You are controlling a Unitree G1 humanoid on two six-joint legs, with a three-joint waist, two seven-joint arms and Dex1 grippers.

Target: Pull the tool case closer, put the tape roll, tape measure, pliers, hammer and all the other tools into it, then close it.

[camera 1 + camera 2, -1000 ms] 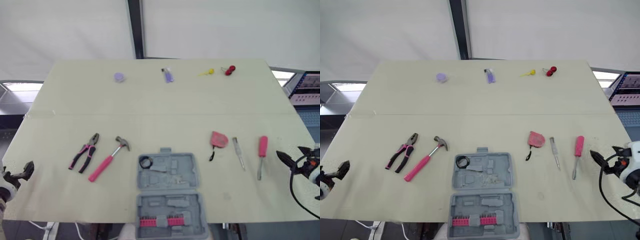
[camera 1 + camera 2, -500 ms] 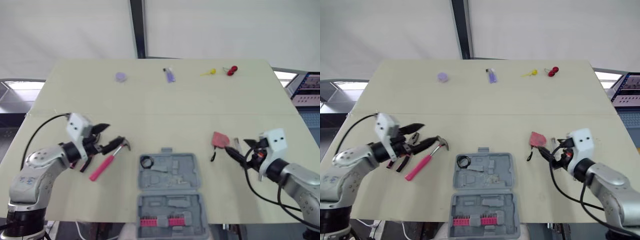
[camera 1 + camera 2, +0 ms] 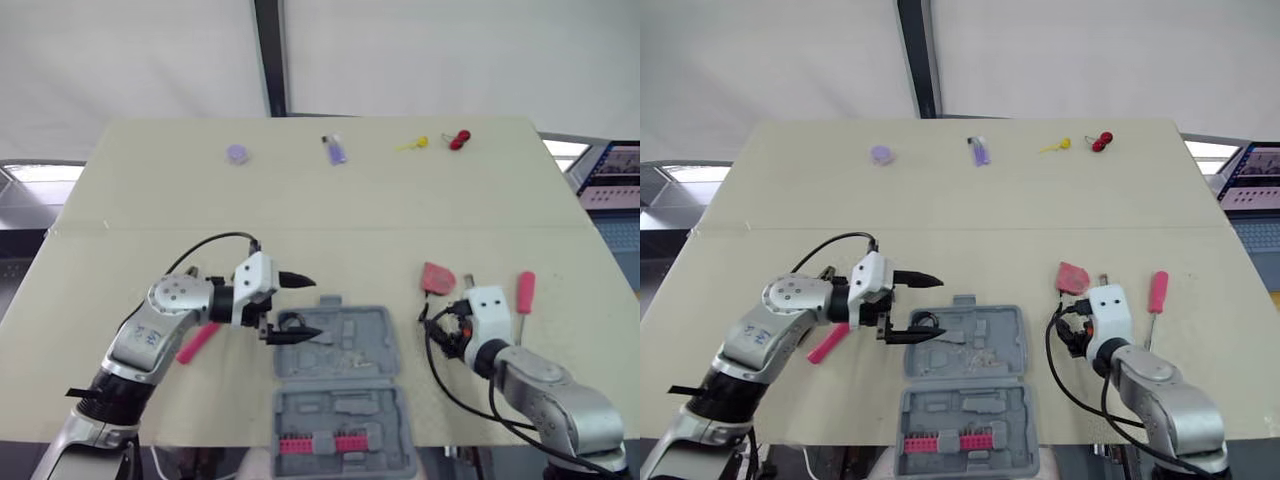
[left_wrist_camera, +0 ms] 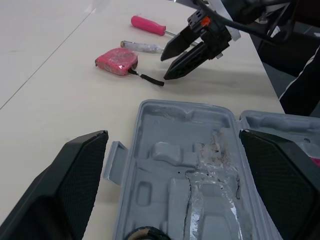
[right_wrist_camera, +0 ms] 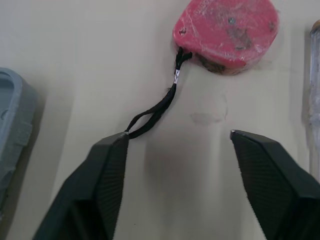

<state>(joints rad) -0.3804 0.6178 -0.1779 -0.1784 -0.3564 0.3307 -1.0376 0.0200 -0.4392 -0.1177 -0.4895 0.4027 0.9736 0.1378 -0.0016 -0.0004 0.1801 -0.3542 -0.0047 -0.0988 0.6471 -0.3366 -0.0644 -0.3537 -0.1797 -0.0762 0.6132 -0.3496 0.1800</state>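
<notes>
On the counter (image 3: pixel 330 210), the tool case (image 3: pixel 345 345) lies near-centre holding the tape roll (image 4: pixel 142 230), hammer (image 3: pixel 196 343) left, tape measure (image 3: pixel 438 278) and screwdriver (image 3: pixel 524 291) right.

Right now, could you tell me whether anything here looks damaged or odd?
The open grey plastic tool case has whitish and brownish smears across its moulded inside, and the pink tape measure has a scuffed, dirty shell. Nothing looks spilled.

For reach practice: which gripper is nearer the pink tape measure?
Right. The right gripper sits just short of the tape measure; the left gripper is over the tool case, farther off.
</notes>
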